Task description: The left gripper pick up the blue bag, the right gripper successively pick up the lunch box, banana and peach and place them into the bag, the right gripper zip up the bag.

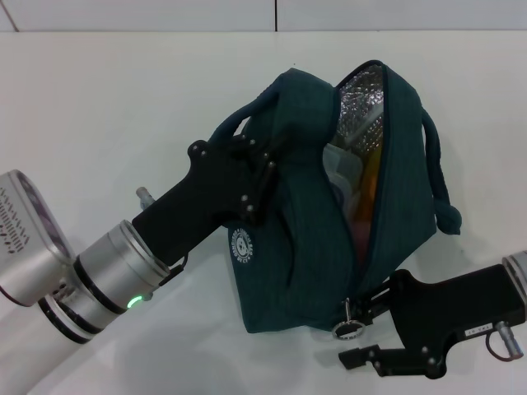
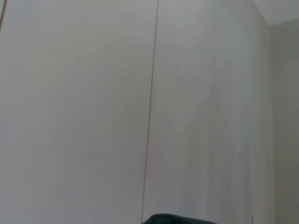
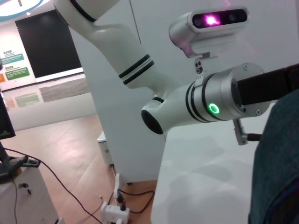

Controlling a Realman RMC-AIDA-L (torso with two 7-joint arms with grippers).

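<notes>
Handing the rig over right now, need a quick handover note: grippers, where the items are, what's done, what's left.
Left gripper: clamped on the blue bag at its left handle, holding it steady on the white table.
Right gripper: at the bag's near end by the metal ring zip pull; grip on it can't be confirmed.
Contents: lunch box visible inside the open mouth, with an orange-yellow strip, likely the banana, beside it. Pinkish colour lower in the opening may be the peach; unclear.
Done: loading appears finished.
Left: zip is open; pull it closed.
</notes>
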